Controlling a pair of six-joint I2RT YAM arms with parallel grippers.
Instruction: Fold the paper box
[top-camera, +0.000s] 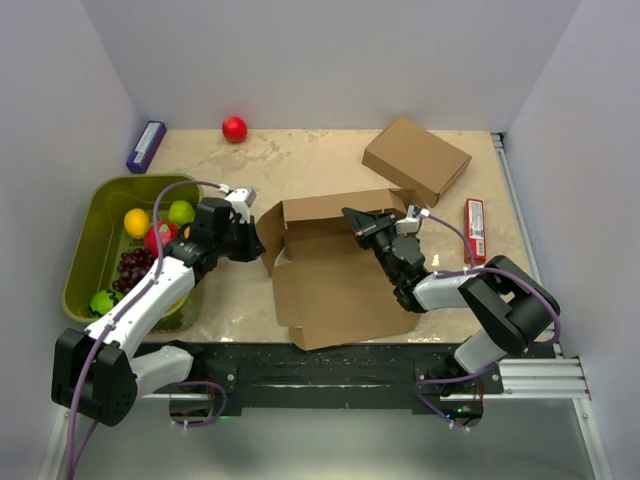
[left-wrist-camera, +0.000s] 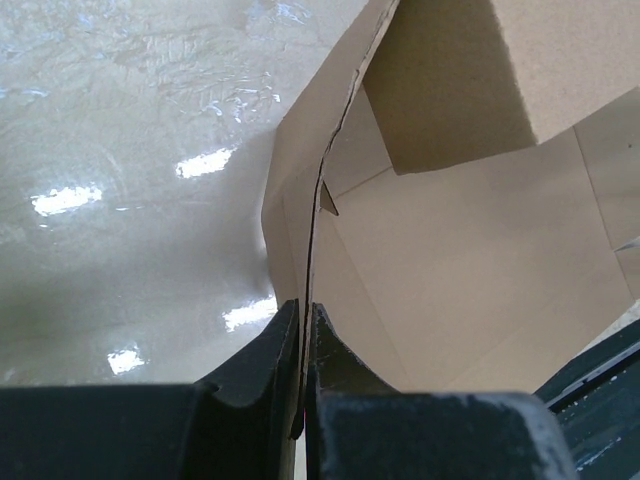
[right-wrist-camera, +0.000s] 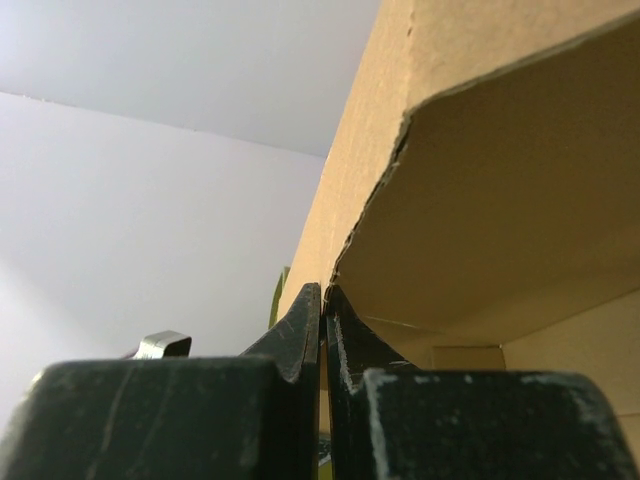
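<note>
The paper box (top-camera: 330, 270) is a brown cardboard sheet lying half formed in the middle of the table, its back and left walls raised and its front panel flat. My left gripper (top-camera: 256, 240) is shut on the upright left wall; in the left wrist view the thin cardboard edge (left-wrist-camera: 312, 200) runs down between the black fingertips of the gripper (left-wrist-camera: 303, 322). My right gripper (top-camera: 351, 219) is shut on the front edge of the folded-over flap along the box's back, near its middle. In the right wrist view that flap (right-wrist-camera: 480, 190) rises from the pinched jaws of the gripper (right-wrist-camera: 323, 300).
A second, fully formed brown carton (top-camera: 416, 158) sits at the back right. A red packet (top-camera: 474, 230) lies at the right edge, a red ball (top-camera: 234, 128) and a purple box (top-camera: 146, 146) at the back. A green bin (top-camera: 92, 215) with fruit stands at the left.
</note>
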